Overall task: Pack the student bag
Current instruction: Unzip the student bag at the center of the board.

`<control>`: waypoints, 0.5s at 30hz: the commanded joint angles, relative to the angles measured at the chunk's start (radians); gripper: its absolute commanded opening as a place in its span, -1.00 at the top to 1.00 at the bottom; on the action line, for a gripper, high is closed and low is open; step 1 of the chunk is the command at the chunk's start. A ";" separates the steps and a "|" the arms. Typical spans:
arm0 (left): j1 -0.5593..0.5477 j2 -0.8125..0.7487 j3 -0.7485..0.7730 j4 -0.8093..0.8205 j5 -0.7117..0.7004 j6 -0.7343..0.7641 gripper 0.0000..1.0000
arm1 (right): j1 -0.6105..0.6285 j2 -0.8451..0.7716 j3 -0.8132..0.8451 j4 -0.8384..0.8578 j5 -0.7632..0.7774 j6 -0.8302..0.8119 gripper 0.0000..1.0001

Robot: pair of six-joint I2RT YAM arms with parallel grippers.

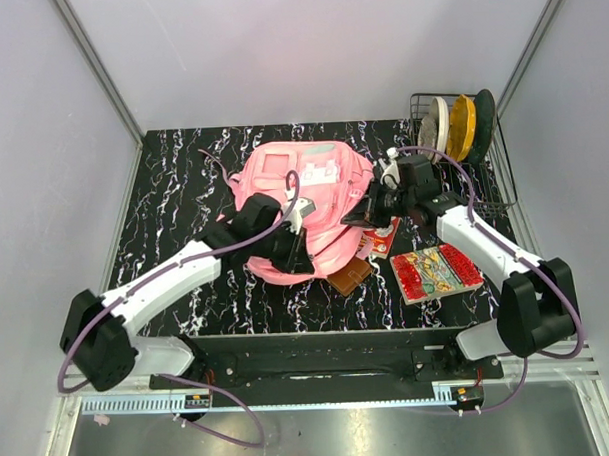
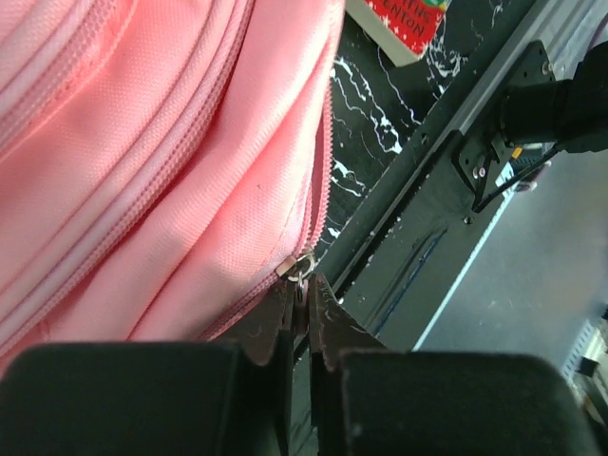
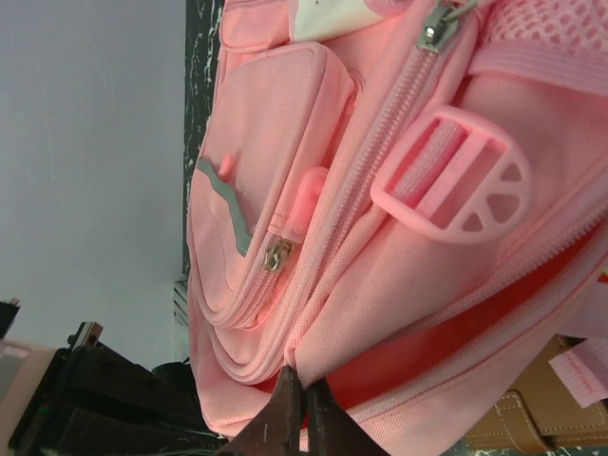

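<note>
The student bag [image 1: 301, 183], a soft pink backpack, lies in the middle of the black marbled table [image 1: 175, 233]. At the bag's near edge, my left gripper [image 1: 301, 250] is shut on a small metal zipper pull [image 2: 301, 267] of the main zipper. In the left wrist view the pink fabric [image 2: 142, 161] fills the upper left. My right gripper [image 1: 360, 214] is at the bag's right side. In the right wrist view it [image 3: 303, 378] is shut on a fold of bag fabric [image 3: 380, 313] beside the opened zipper, where a darker pink lining shows.
A brown leather-look case [image 1: 350, 274] lies just under the bag's near right corner. A red book [image 1: 382, 237] and a colourful picture book [image 1: 436, 271] lie to the right. A wire rack [image 1: 503, 171] holding plates [image 1: 462, 125] stands at the back right.
</note>
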 commanded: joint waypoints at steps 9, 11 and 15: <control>-0.008 0.098 0.154 -0.294 -0.003 -0.006 1.00 | -0.009 -0.072 -0.050 0.127 0.340 -0.047 1.00; 0.000 0.107 0.137 -0.352 -0.065 0.010 1.00 | -0.009 -0.072 -0.048 0.119 0.362 -0.044 1.00; -0.001 0.119 0.067 -0.386 -0.129 0.008 1.00 | -0.009 -0.054 -0.026 0.127 0.371 -0.018 1.00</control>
